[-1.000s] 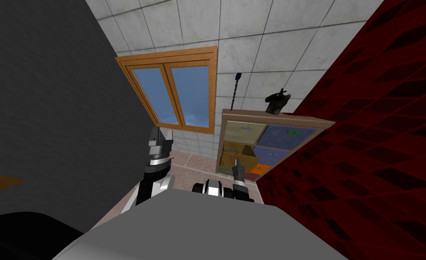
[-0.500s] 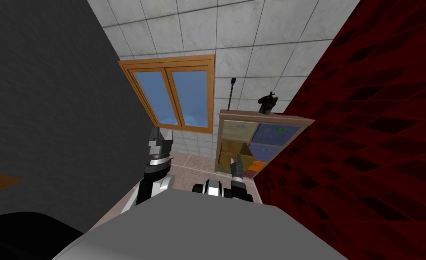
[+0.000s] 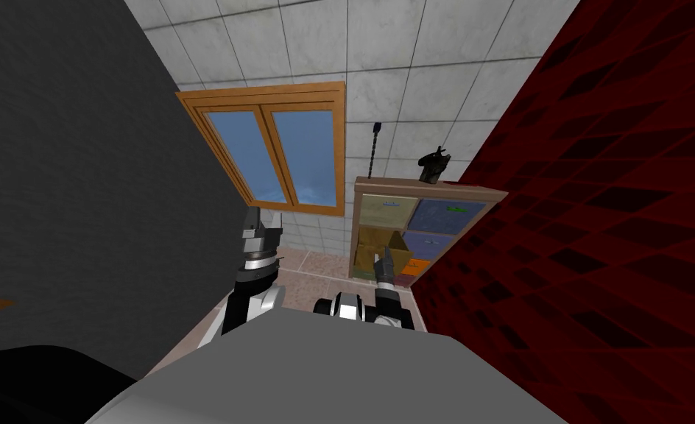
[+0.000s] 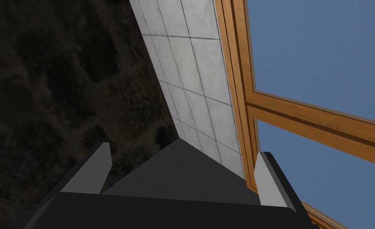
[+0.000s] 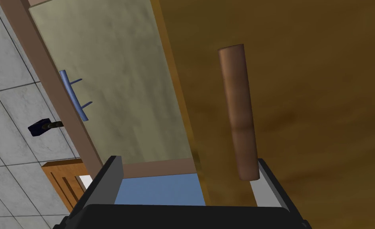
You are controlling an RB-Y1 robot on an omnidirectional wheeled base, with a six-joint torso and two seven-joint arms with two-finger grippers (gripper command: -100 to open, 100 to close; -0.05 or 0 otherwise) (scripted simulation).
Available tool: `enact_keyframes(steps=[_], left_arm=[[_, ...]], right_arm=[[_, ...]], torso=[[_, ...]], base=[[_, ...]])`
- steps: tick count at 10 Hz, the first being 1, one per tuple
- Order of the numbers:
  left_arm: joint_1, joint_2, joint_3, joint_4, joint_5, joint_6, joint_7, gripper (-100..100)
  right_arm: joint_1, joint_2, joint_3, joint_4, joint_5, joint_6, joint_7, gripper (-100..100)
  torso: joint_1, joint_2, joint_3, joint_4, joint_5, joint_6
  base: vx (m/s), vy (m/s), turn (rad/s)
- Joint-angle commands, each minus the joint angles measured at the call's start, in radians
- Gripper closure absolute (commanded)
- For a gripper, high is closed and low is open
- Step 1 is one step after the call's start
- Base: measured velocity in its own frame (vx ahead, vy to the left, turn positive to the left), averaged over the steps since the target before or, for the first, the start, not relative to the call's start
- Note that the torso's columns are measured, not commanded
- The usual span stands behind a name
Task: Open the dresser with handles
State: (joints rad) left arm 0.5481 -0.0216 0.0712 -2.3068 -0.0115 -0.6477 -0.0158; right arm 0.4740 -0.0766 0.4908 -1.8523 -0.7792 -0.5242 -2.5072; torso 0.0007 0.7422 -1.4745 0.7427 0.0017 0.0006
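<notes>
The right gripper's (image 5: 187, 167) jaws stood apart at the dresser's (image 3: 431, 193) jutting ochre drawer (image 5: 310, 79), its brown handle (image 5: 238, 111) between them, close beside one finger; the left gripper's (image 4: 181, 167) jaws were apart too.

At frame centre the pulled-out ochre drawer (image 3: 368, 250) juts toward the right gripper (image 3: 386, 255), its brown handle (image 5: 238, 115) just beside one spread finger (image 5: 262, 187); the dark red wall (image 3: 596, 243) crowds the right, and a dark grey wall lies left.

Head view: dresser (image 3: 390, 213) right-hand part in view beside dark red wall (image 3: 596, 221); its lower middle partly covered by right gripper (image 3: 385, 256). Dark object (image 3: 432, 165) on dresser top too small to identify. Right wrist view: ochre drawer front (image 5: 310, 99) runs past the frame edge.
</notes>
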Motion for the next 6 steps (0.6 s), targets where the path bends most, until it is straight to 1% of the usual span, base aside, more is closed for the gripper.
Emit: enact_keyframes(steps=[1,6], left_arm=[[0.0,0.0,0.0,0.0,0.0,0.0,0.0,0],[0.0,0.0,0.0,0.0,0.0,0.0,0.0,0]], right_arm=[[0.001,0.001,0.0,-0.001,-0.001,0.008,0.004,0],[0.004,0.0,0.0,0.003,-0.002,0.009,0.004,0]], torso=[[0.0,-0.001,0.0,-0.001,0.0,0.0],[-0.001,-0.004,-0.001,-0.005,-0.002,-0.001]], base=[[0.0,0.0,0.0],[0.0,0.0,0.0]])
